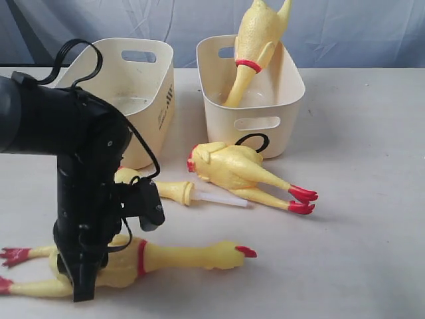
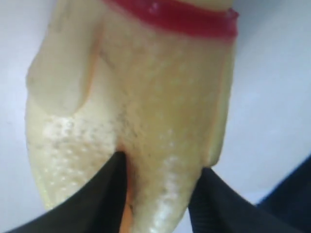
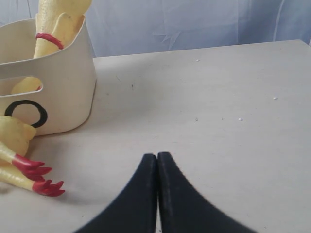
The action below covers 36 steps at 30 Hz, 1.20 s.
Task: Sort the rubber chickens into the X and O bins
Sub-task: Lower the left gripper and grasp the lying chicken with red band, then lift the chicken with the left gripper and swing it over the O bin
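Note:
A large rubber chicken (image 1: 172,256) with a red neck band lies on its side along the near table edge. My left gripper (image 1: 85,289) comes down on its body, and the left wrist view shows the fingers (image 2: 109,199) pressed into the yellow body (image 2: 160,121); the gripper (image 2: 163,194) is shut on it. A second large chicken (image 1: 255,46) stands head-down in the O bin (image 1: 279,100). One headless chicken (image 1: 232,169) lies before that bin, and a loose chicken head and neck with a white tube (image 1: 176,191) lie beside it. My right gripper (image 3: 157,158) is shut and empty, right of the O bin (image 3: 63,97).
The other cream bin (image 1: 143,86) stands at the back left with nothing visible inside; its mark does not show clearly. The headless chicken's red feet (image 3: 36,177) lie near my right gripper. Bare table spreads to the right (image 1: 365,199).

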### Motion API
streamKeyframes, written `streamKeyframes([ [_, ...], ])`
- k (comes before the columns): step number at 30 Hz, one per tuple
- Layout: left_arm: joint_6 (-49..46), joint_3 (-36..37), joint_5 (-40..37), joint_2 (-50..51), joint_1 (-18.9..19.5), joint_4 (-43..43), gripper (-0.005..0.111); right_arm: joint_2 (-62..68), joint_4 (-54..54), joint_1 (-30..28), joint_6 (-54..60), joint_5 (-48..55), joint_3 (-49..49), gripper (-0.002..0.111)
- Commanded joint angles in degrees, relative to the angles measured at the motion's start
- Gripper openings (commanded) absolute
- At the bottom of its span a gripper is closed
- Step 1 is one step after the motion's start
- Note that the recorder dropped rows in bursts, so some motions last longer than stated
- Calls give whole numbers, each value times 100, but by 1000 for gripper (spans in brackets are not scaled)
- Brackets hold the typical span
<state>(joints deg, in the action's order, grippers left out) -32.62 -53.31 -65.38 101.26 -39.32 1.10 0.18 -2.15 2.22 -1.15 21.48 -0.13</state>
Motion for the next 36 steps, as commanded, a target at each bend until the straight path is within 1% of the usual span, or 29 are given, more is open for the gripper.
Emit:
streamKeyframes([
  [1, -426, 37, -459, -296, 11, -1447, 0, -18, 8, 19, 0, -54, 13, 0],
  [3, -570, -92, -459, -460, 11, -1982, 0, -18, 8, 19, 0, -54, 13, 0],
  [6, -851, -293, -459, -742, 11, -3009, 0, -18, 8, 19, 0, -54, 13, 0],
  [8, -1164, -430, -459, -923, 11, -3615, 0, -18, 8, 19, 0, -54, 13, 0],
  [12, -1559, -702, -459, -1192, 11, -4271, 0, -18, 8, 19, 0, -54, 13, 0],
  [15, -1600, -913, -459, -1304, 11, -4609, 0, -18, 8, 19, 0, -54, 13, 0],
  [19, -1600, -1212, -459, -1327, 22, -5333, 0, -18, 8, 19, 0, -54, 13, 0],
  [22, -1654, -1494, 7, -1327, 35, -6065, 0, -18, 8, 19, 0, -74, 13, 0],
  [25, -2426, -1789, 553, -1327, 35, -6797, 0, -18, 8, 19, 0, -74, 13, 0],
  [27, -3068, -1976, 1015, -1327, 35, -7278, 0, -18, 8, 19, 0, -74, 13, 0],
  [30, -3730, -2162, 1906, -1327, 35, -7819, 0, -18, 8, 19, 0, -74, 13, 0],
  [31, -4425, -2241, 2652, -1327, 35, -7869, 0, -18, 8, 19, 0, -74, 13, 0],
  [32, -4768, -2269, 3216, -1327, 35, -7886, 0, -18, 8, 19, 0, -74, 13, 0],
  [33, -5007, -2285, 4519, -1273, 35, -8070, 0, -18, 8, 19, 0, -74, 13, 0],
  [34, -5031, -2282, 5232, -1222, 49, -8255, 0, -18, 8, 19, 0, -74, 13, 0],
  [35, -5031, -2282, 6244, -1063, 155, -8641, 0, -18, 8, 19, 0, -74, 13, 0],
  [36, -5031, -2282, 6507, -952, 250, -8766, 0, -18, 8, 19, 0, -54, 13, 0],
])
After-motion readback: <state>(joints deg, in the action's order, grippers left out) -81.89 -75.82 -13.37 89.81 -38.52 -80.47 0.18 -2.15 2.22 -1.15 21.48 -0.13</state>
